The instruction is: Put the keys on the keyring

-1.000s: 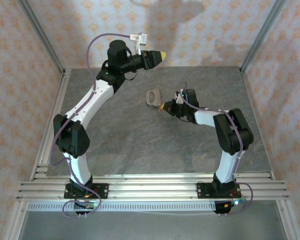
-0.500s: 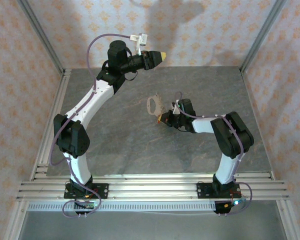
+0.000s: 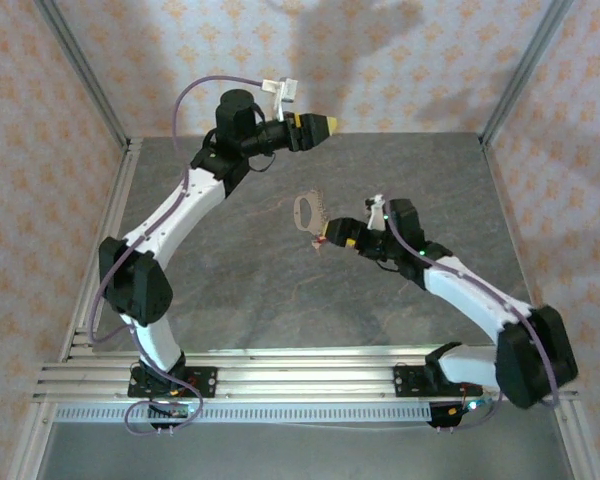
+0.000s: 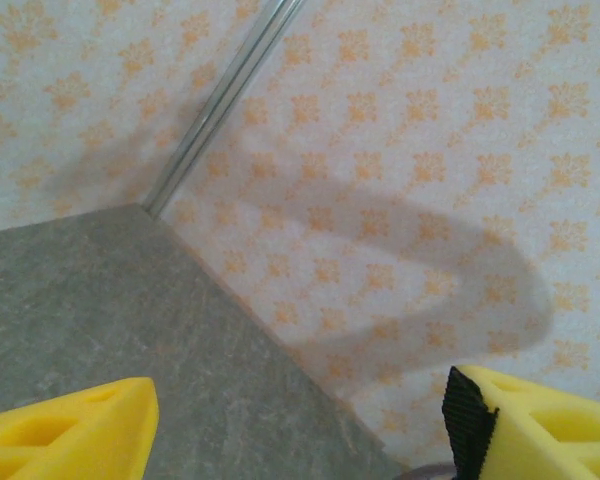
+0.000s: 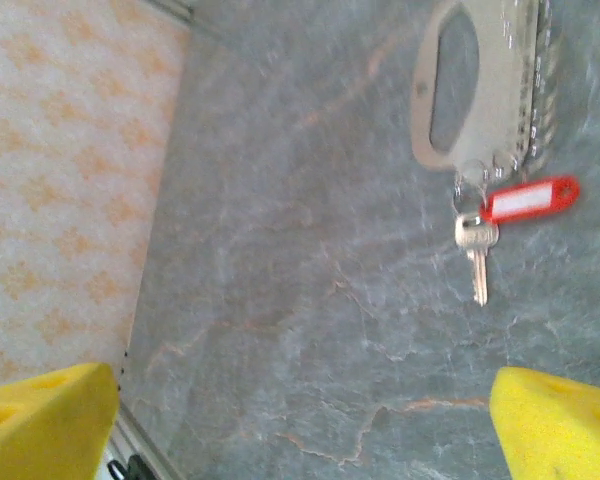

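Keyring w/ key attached, on table; left gripper, right gripper wide open, empty.

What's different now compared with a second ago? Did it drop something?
The right gripper opened and let go of the keyring, which sank a little and now lies on the table, the key at its end. Its arm rose higher. The left gripper opened too, otherwise staying raised at the back.
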Controlling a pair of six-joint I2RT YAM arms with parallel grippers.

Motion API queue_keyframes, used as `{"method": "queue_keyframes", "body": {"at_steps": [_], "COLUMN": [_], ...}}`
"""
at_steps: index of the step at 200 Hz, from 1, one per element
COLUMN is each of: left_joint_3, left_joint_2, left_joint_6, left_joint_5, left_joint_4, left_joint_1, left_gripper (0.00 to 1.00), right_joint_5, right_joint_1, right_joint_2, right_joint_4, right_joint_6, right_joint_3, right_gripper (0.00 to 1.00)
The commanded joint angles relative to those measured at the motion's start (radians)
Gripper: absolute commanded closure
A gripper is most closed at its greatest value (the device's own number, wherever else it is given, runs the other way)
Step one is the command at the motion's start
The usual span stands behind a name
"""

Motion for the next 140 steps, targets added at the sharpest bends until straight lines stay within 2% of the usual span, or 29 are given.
{"method": "queue_keyframes", "body": {"at_steps": [1,8,25,44,59,78,101,123,140], "left_joint_3": [-0.084,-0.115,-0.200,-0.366,-0.491,-0.630,-0.736,-0.889,-1.014], "left_joint_2": [-0.135,-0.170,-0.271,-0.399,-0.488,-0.569,-0.629,-0.679,-0.697], "left_joint_6": [0.065,0.089,0.152,0.228,0.325,0.473,0.482,0.525,0.504], "left_joint_5": [-0.109,-0.159,-0.362,-0.617,-0.825,-1.009,-1.025,-1.066,-1.092], "left_joint_4": [-0.031,-0.063,-0.121,-0.073,-0.017,0.052,0.032,0.083,0.129], "left_joint_1": [-0.004,-0.004,-0.002,0.003,0.008,0.030,0.142,0.230,0.294], "left_gripper": [0.22,0.22,0.21,0.20,0.16,0.10,0.10,0.10,0.10], "right_joint_5": [0.167,0.216,0.377,0.534,0.645,0.809,0.990,1.037,1.069], "right_joint_1": [-0.024,-0.032,-0.055,-0.110,-0.161,-0.208,-0.243,-0.297,-0.321], "right_joint_2": [-0.090,-0.106,-0.124,-0.120,-0.123,-0.131,-0.113,-0.064,-0.013], "right_joint_4": [-0.213,-0.248,-0.324,-0.350,-0.300,-0.165,-0.006,0.003,0.050], "right_joint_6": [-0.082,-0.101,-0.144,-0.160,-0.158,-0.179,-0.229,-0.291,-0.355], "right_joint_3": [0.091,0.122,0.195,0.242,0.228,0.164,0.080,0.066,0.028], "right_gripper": [0.00,0.00,0.00,0.00,0.00,0.00,0.00,0.00,0.00]}}
